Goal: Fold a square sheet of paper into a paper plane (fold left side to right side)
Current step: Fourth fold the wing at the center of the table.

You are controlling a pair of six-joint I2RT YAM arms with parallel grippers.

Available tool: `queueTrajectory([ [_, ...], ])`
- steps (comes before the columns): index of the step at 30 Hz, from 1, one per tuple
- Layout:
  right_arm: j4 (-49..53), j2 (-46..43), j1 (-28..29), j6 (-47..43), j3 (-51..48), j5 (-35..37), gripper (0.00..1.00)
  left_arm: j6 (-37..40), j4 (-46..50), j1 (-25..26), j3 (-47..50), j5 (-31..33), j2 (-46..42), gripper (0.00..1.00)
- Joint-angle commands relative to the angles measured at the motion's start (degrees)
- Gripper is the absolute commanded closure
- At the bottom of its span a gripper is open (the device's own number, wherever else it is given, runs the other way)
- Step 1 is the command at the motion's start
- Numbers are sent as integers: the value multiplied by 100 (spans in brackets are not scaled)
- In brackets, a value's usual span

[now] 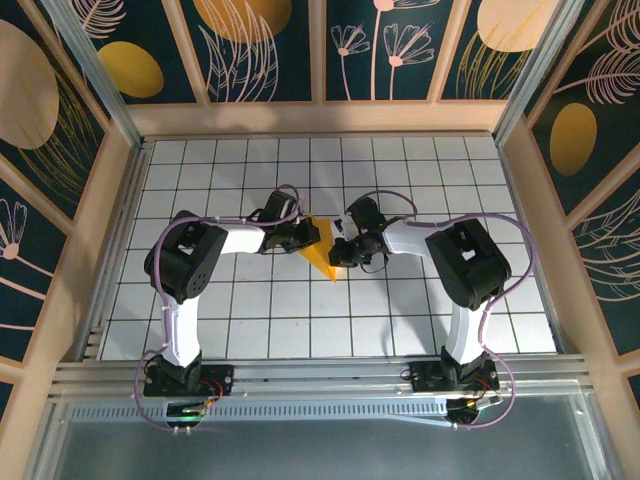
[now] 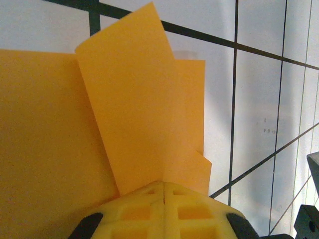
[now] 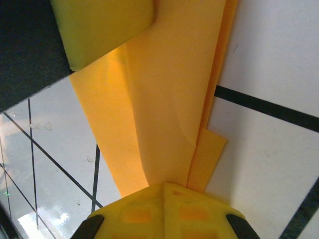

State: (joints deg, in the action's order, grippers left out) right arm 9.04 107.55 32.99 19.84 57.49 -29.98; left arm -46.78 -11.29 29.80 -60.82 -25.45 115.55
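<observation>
Pads (image 2: 134, 211) of my left gripper (image 2: 163, 193) are pressed flat together with their seam closed, pinching the paper (image 2: 139, 114) at 6 o'clock in my left wrist view. From that pinch, 1 flap rises toward 12 o'clock, curling a little and leaning toward 11. A flatter layer spreads out to 9 o'clock. Another layer lies behind the flap at 1 o'clock, with a small corner poking out just beside the pads at 3 o'clock.

My right gripper (image 3: 164, 193) is clamped the same way, its 2 yellow pads meeting on the paper's edge at 6 o'clock in my right wrist view. There the paper runs up to 12 o'clock as a long creased band. A lower layer peeks out along its 3 o'clock side. A yellow block (image 3: 99, 27) overlaps the paper's far end at 11 o'clock.

From above, the paper is a narrow orange-yellow wedge near the middle of the table (image 1: 250, 320), its tip pointing to 6 o'clock. My left gripper holds it from 9 o'clock and my right gripper from 4 o'clock, the 2 close together. White tiles with dark grid lines surround the paper on every side. Dark-blue patterned wall panels (image 1: 260, 50) stand at 12 o'clock.
</observation>
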Motion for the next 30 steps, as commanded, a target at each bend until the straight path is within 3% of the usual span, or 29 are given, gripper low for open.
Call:
queueTrajectory([
  [1, 519, 355, 58, -95, -109, 587, 100, -8, 390, 4, -43, 252, 3, 94],
  [9, 593, 423, 93, -120, -92, 704, 100, 71, 506, -1, -228, 362, -200, 81],
  [17, 701, 442, 125, -142, -44, 849, 100, 189, 558, -9, -328, 471, -685, 78],
  [22, 666, 472, 158, -120, -53, 862, 100, 145, 369, -4, -23, 358, -971, 84],
  [30, 679, 493, 171, -117, -72, 927, 100, -165, -347, 138, 448, -349, -776, 93],
])
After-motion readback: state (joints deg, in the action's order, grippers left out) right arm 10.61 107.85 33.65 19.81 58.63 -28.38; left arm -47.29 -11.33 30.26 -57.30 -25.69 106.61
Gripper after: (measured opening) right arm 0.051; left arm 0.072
